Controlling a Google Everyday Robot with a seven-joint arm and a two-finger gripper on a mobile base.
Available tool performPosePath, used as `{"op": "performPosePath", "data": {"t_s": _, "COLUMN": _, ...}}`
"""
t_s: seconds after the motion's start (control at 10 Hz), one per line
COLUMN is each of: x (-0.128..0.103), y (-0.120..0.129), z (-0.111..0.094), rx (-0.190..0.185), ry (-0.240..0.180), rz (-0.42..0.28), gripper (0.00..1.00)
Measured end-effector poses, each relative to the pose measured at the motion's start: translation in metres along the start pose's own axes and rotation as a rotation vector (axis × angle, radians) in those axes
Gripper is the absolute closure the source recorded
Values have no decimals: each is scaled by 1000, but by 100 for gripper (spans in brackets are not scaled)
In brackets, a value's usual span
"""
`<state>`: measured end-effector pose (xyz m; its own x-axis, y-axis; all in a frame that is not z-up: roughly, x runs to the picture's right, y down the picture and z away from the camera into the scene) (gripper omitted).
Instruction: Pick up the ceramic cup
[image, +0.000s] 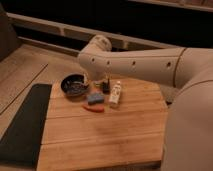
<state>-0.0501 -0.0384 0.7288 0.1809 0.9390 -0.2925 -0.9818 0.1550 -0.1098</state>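
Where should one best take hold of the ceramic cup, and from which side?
Grip the ceramic cup across its round wall near the rim, coming from above. It seems to stand upright with no handle, and the dark bowl beside it and the blue object in front crowd a sideways approach. The gripper, open, hangs much higher than the cup.

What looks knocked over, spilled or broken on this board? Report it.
No spill or damage shows. The white bottle seems to stand upright on the wooden board, beside the blue pad. The gripper hangs by the board's far edge, between the dark bowl and that bottle.
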Motion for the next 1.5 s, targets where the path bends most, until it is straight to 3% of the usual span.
{"op": "performPosePath", "data": {"t_s": 0.2, "x": 0, "y": -8, "z": 3, "rx": 27, "ry": 6, "rz": -5, "gripper": 35}}
{"op": "performPosePath", "data": {"t_s": 0.4, "x": -14, "y": -55, "z": 15, "rx": 109, "ry": -1, "rz": 19, "gripper": 35}}
{"op": "performPosePath", "data": {"t_s": 0.6, "x": -36, "y": -89, "z": 23, "rx": 151, "ry": -39, "rz": 22, "gripper": 35}}
{"op": "performPosePath", "data": {"t_s": 0.9, "x": -66, "y": -116, "z": 41, "rx": 148, "ry": -92, "rz": 29, "gripper": 35}}
{"op": "performPosePath", "data": {"t_s": 1.1, "x": -77, "y": -127, "z": 55, "rx": 112, "ry": -111, "rz": 39, "gripper": 35}}
{"op": "performPosePath", "data": {"t_s": 1.3, "x": -81, "y": -143, "z": 66, "rx": 80, "ry": -119, "rz": 54, "gripper": 35}}
{"op": "performPosePath", "data": {"t_s": 1.5, "x": -81, "y": -149, "z": 69, "rx": 75, "ry": -119, "rz": 59, "gripper": 35}}
